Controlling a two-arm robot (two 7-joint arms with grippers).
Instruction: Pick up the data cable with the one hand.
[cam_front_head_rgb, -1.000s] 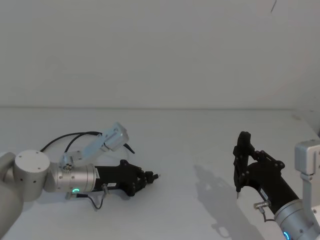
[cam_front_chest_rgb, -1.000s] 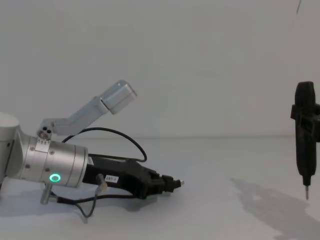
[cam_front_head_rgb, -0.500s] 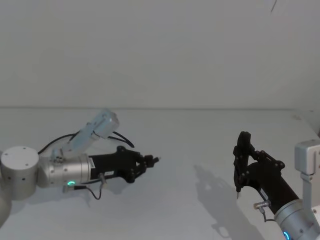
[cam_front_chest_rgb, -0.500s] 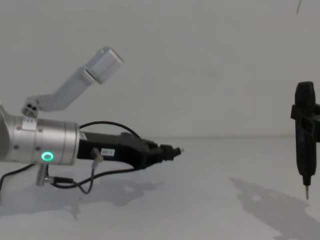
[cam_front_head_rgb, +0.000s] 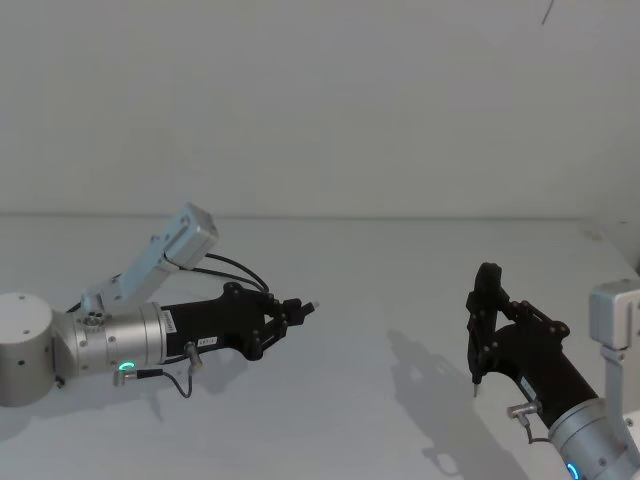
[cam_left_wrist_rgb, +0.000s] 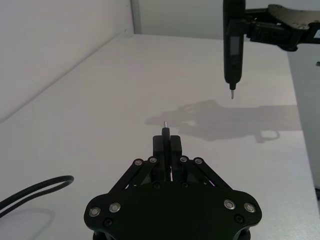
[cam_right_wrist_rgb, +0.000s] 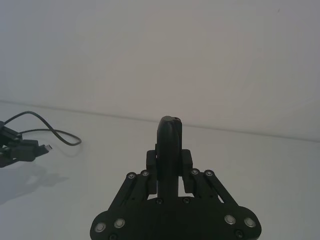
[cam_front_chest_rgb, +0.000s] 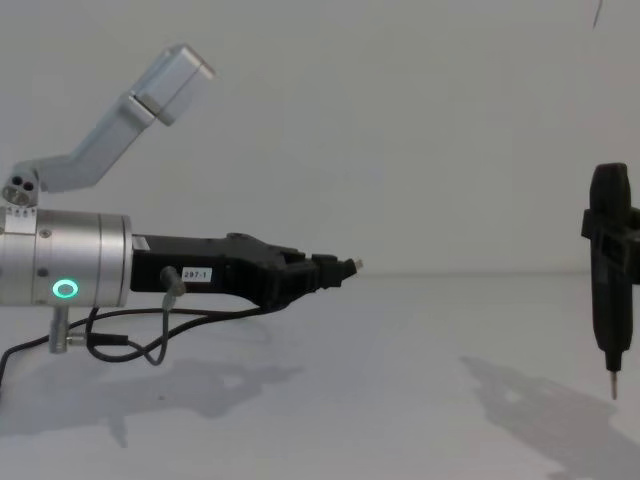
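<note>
Left gripper (cam_front_head_rgb: 293, 311) higher than before, data cable (cam_front_head_rgb: 238, 266) seemingly in its grip.

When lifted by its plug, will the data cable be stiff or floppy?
Probably floppy: behind the left gripper, the data cable curves loosely. Likely light, being so thin. Its plug seems firmly pinched. The right gripper holds a black tool apart.

From where I stand, a wide open stretch of table (cam_front_head_rgb: 390, 300) lies between the left gripper (cam_front_head_rgb: 293, 311), up off the surface with the cable (cam_front_head_rgb: 232, 266) pinched in it and trailing behind, and the right gripper (cam_front_head_rgb: 492, 318) clamping an upright pointed tool (cam_front_head_rgb: 487, 280) at the right.
</note>
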